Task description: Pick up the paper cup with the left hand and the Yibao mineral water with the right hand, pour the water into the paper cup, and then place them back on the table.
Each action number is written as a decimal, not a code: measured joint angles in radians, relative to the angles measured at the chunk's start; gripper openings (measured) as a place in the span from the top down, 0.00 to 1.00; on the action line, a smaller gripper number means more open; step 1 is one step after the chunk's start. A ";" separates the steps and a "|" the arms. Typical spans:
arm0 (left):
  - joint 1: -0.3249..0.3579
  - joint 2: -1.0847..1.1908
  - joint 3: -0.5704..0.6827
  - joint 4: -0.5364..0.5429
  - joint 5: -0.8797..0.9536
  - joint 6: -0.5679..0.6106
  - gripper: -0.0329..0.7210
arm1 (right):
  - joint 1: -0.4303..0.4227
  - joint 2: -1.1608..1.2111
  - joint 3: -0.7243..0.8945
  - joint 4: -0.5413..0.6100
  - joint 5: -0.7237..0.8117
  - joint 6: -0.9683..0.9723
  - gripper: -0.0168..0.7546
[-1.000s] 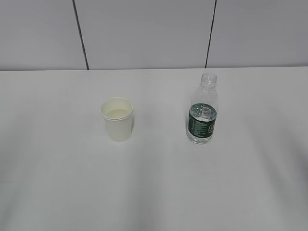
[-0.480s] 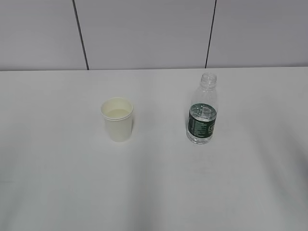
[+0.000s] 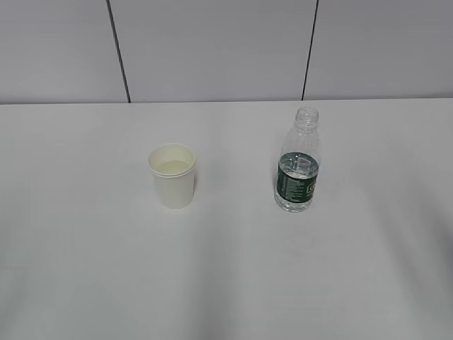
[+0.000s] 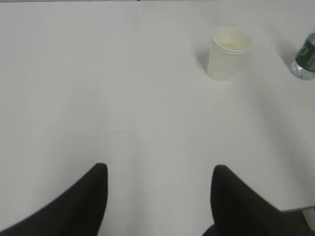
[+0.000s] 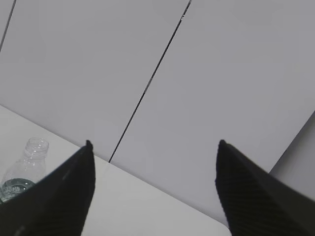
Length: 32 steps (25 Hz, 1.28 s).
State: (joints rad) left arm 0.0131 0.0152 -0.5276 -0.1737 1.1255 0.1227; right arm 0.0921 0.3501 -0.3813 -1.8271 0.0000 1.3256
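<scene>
The cream-white paper cup stands upright on the white table, with a little liquid inside. To its right stands the capless Yibao mineral water bottle, green label band, partly filled. Neither arm shows in the exterior view. In the left wrist view my left gripper is open over bare table, the paper cup far ahead to the right and the bottle's base at the right edge. My right gripper is open and empty, facing the wall, with the bottle low at the left.
A grey panelled wall with dark vertical seams rises behind the table's back edge. The table's far corner shows in the right wrist view.
</scene>
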 joint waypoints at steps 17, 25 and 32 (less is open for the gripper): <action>0.000 -0.033 0.001 0.109 -0.006 -0.153 0.41 | 0.000 0.000 0.000 0.000 0.000 0.000 0.21; 0.000 -0.033 0.001 0.110 -0.006 -0.153 0.41 | 0.000 0.000 0.000 0.000 0.000 0.000 0.21; 0.000 -0.034 0.001 0.110 -0.006 -0.154 0.43 | 0.000 0.000 0.000 0.000 0.000 0.000 0.21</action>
State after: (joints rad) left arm 0.0131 -0.0190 -0.5265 -0.0633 1.1190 -0.0316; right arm 0.0921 0.3501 -0.3813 -1.8271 0.0000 1.3256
